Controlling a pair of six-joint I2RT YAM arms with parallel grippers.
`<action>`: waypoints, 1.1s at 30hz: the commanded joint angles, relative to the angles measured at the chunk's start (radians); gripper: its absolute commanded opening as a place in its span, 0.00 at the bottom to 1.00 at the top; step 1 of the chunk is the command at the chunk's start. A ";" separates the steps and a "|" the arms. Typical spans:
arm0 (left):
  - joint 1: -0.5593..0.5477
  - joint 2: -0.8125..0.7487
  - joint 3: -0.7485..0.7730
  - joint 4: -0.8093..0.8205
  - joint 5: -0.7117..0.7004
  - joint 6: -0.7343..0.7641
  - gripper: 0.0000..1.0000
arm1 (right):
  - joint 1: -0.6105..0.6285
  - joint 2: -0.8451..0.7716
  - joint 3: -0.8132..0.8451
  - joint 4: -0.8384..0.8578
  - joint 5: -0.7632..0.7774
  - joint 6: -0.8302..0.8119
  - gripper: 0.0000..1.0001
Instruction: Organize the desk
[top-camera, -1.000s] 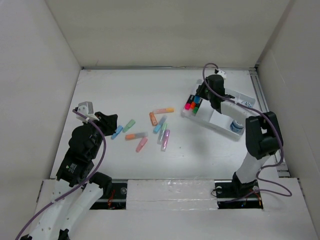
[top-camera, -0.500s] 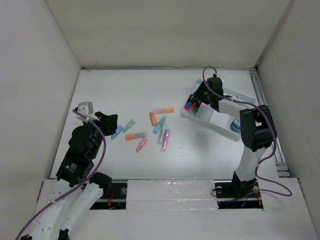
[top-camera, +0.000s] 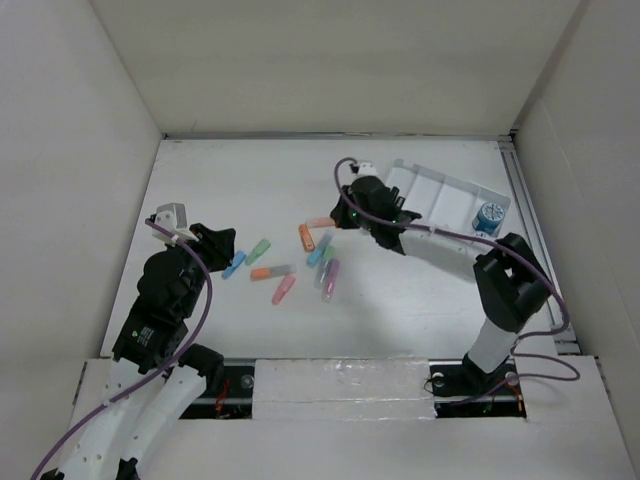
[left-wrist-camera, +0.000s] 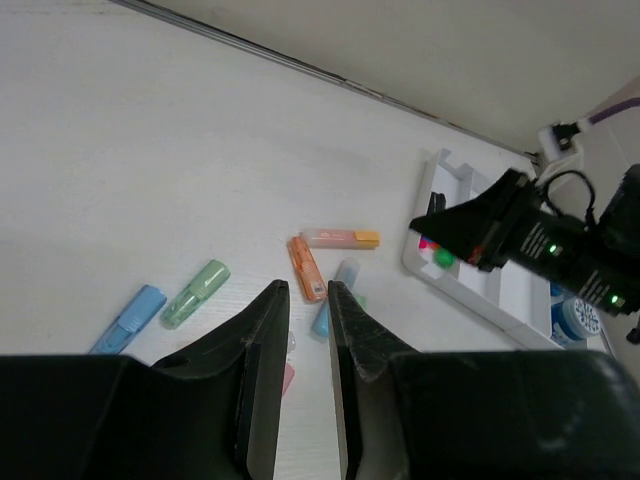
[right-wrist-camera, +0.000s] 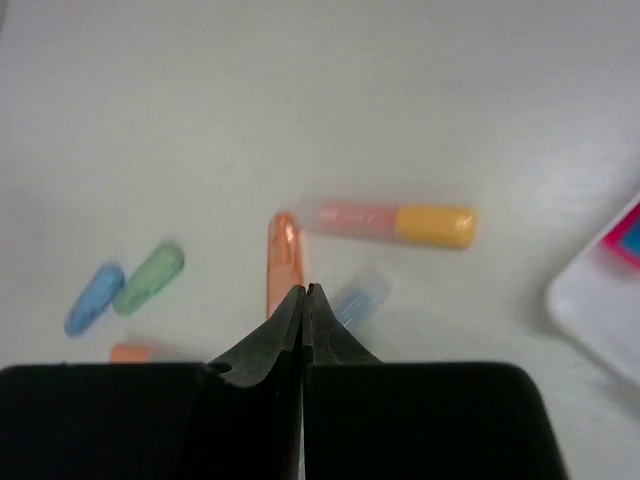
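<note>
Right pincer (right-wrist-camera: 304, 292): shut tight, tips meeting, nothing held; I'm hovering over the loose highlighters.
Dead ahead: orange highlighter (right-wrist-camera: 283, 262), just past my fingertips, its long axis in line with the jaw seam. I reckon reopened jaws would pinch across its width.
Beyond it: pink-and-yellow highlighter (right-wrist-camera: 390, 222), lying crosswise.
Left pincer (left-wrist-camera: 308, 290): a narrow gap, empty, nearer the blue highlighter (left-wrist-camera: 128, 318) and green highlighter (left-wrist-camera: 195, 293).
Desk (top-camera: 250, 170): clutter mid-surface, tray (top-camera: 450, 180) at the right rear.
Hard to see: my wrist view is blurred, the orange one's near end sits under my tips, and the tray is cut off.

Lab rig: panel-walled white desk (top-camera: 420, 300)
</note>
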 joint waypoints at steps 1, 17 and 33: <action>-0.002 0.004 -0.011 0.042 0.005 0.010 0.19 | 0.116 0.027 0.024 -0.126 0.068 -0.059 0.02; -0.002 0.007 -0.012 0.045 0.015 0.011 0.19 | 0.347 -0.030 -0.160 -0.280 0.185 0.027 0.54; -0.002 0.007 -0.014 0.048 0.018 0.013 0.19 | 0.356 0.131 -0.098 -0.329 0.260 0.043 0.45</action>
